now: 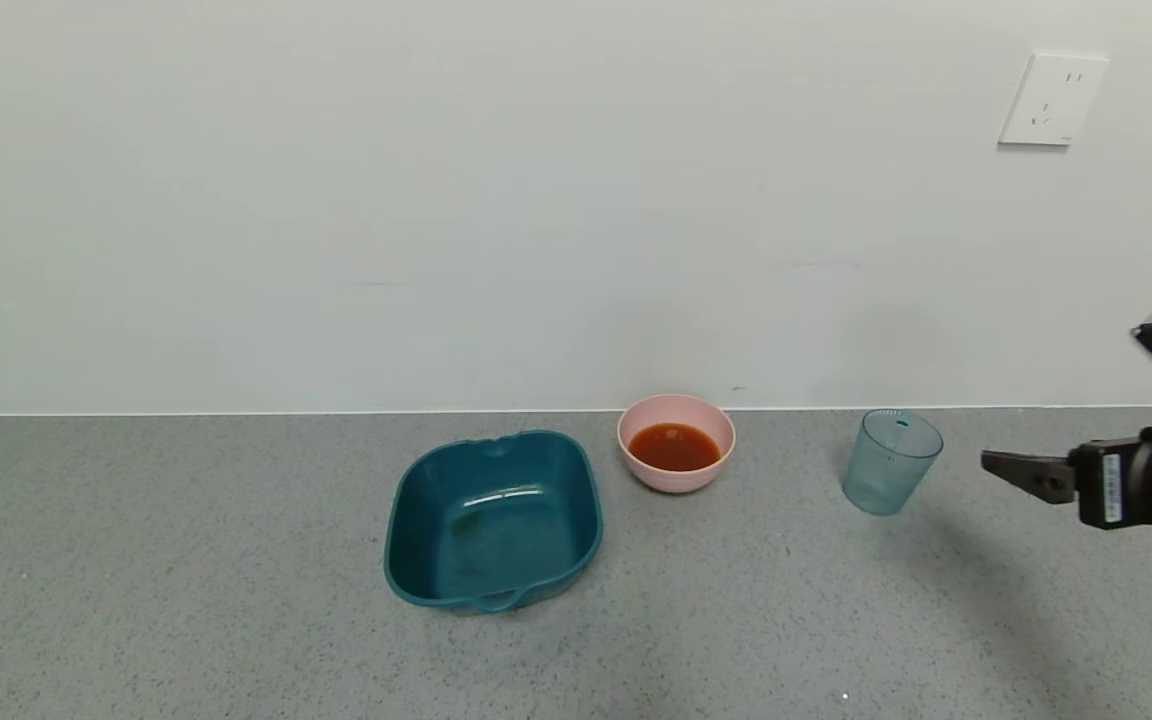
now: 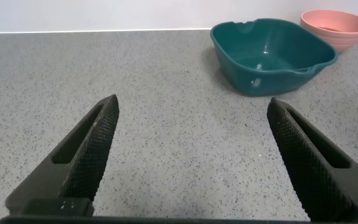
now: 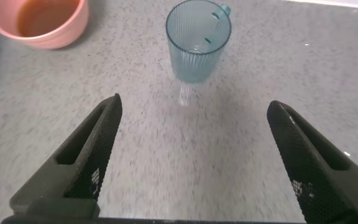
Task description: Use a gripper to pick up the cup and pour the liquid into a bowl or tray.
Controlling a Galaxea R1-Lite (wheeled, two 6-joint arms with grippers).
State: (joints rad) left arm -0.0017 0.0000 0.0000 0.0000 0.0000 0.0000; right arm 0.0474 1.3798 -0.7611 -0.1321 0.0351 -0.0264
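Right tool (image 3: 191, 158) gapes near upright empty cup (image 3: 198, 41); liquid (image 1: 674, 447) fills bowl (image 1: 676, 483).

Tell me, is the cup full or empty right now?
Empty. The cup stands upright, see-through to its base, and the red-orange liquid sits in the pink bowl.

Head view: high, facing the wall. Wrist views: low, looking between open fingers; all three share the round pale-pink plastic bowl (image 1: 676, 442) (image 2: 337, 25) (image 3: 36, 23).

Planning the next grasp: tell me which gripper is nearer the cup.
Right. The right gripper is open beside the cup, apart from it. The left gripper, also open, sits left of the teal tray, far from the cup.
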